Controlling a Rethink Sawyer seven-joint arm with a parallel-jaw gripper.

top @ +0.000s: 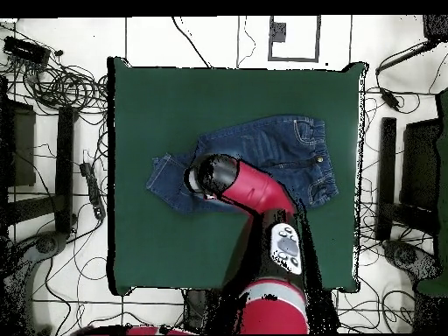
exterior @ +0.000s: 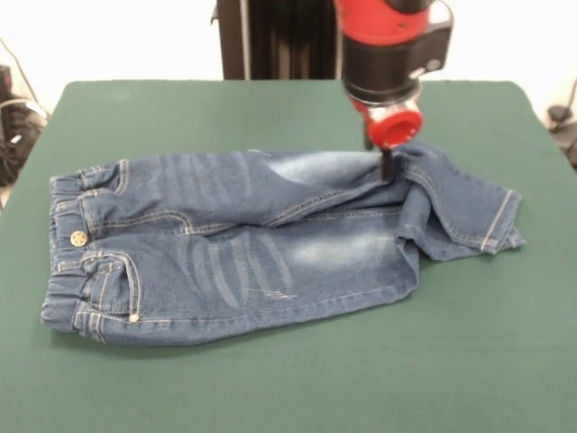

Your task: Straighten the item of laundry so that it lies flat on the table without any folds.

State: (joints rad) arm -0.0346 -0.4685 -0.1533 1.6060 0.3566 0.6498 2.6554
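The small blue denim jeans (exterior: 243, 244) lie on the dark green table (exterior: 270, 388), waistband and brass button (exterior: 78, 238) at the left, legs running right. The near leg lies mostly flat. The far leg is bunched and folded over at its right end (exterior: 460, 212). My gripper (exterior: 386, 170) comes down from above and hovers above the denim at the crease where that leg folds. In the overhead view the jeans (top: 280, 149) lie at the table's middle, and the red arm (top: 249, 192) covers their lower left part and hides the gripper.
Bare green table (top: 175, 87) surrounds the jeans on all sides. Cables and stands (top: 61, 87) lie on the floor beyond the table's edges. The robot's dark pedestal (exterior: 270, 36) stands at the far side.
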